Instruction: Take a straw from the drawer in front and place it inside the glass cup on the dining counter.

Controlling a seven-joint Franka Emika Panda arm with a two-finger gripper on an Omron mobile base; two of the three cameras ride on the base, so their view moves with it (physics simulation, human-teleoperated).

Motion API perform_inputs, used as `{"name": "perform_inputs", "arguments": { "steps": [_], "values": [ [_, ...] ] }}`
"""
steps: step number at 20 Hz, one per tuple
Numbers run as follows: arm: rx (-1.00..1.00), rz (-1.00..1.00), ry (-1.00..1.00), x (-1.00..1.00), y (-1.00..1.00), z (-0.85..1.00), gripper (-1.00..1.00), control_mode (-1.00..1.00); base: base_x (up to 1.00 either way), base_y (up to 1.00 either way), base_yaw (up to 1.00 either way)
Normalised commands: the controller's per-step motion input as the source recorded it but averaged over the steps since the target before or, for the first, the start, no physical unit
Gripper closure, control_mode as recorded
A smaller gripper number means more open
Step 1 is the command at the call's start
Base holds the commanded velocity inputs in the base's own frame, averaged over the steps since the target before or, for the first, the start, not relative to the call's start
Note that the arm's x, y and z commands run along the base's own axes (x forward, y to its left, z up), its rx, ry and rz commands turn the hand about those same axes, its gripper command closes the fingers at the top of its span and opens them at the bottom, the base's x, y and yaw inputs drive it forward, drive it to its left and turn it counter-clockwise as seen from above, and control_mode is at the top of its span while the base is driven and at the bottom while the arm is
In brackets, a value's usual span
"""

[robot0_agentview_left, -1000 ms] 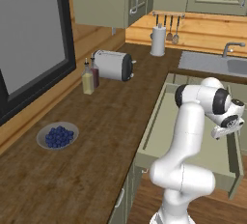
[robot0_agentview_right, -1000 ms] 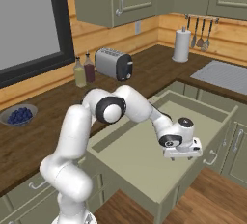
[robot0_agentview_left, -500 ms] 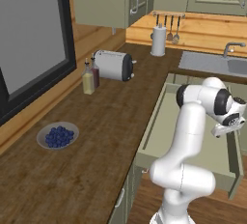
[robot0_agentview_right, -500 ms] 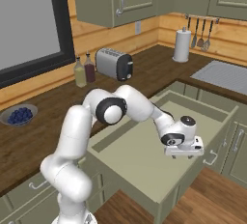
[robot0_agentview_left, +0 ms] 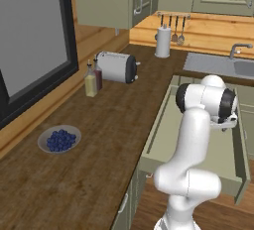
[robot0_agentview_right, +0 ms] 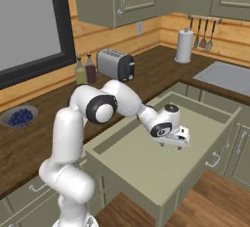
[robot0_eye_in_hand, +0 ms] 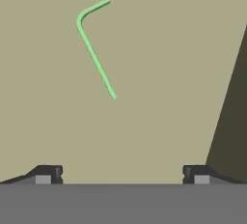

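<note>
Gripper over the drawer, nearer the counter than a second back, jaws spread wide, nothing held.
Straw lies flat on the drawer floor, toward 11 o'clock in my hand view; I'd centre over it before closing.

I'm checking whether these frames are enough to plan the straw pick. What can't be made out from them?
- Straw: in the right base view just a green speck under the gripper, too small to show its shape.
- Drawer: in the left base view, the arm covers much of its floor.
- Drawer floor in the hand view: its far walls are cut off by the frame edges.
</note>
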Motion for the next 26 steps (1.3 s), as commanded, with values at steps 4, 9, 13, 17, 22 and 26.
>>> {"name": "perform_inputs", "arguments": {
  "steps": [4,9,13,17,22,26],
  "values": [
    [0.0,-0.44,0.0,0.48,0.45,0.17,-1.0,-1.0,0.0,0.0,0.0],
    [0.05,-0.48,0.02,0.46,0.23,0.22,-1.0,-1.0,0.0,0.0,0.0],
    [0.14,-0.26,0.08,0.39,-0.13,0.03,-1.0,-1.0,0.0,0.0,0.0],
    [0.17,-0.15,0.06,0.4,-0.23,-0.08,-1.0,-1.0,0.0,0.0,0.0],
    [0.07,-0.11,0.06,0.42,-0.2,-0.21,-1.0,-1.0,0.0,0.0,0.0],
    [0.01,-0.09,0.06,0.36,-0.19,-0.27,-1.0,-1.0,0.0,0.0,0.0]
  ]
}}
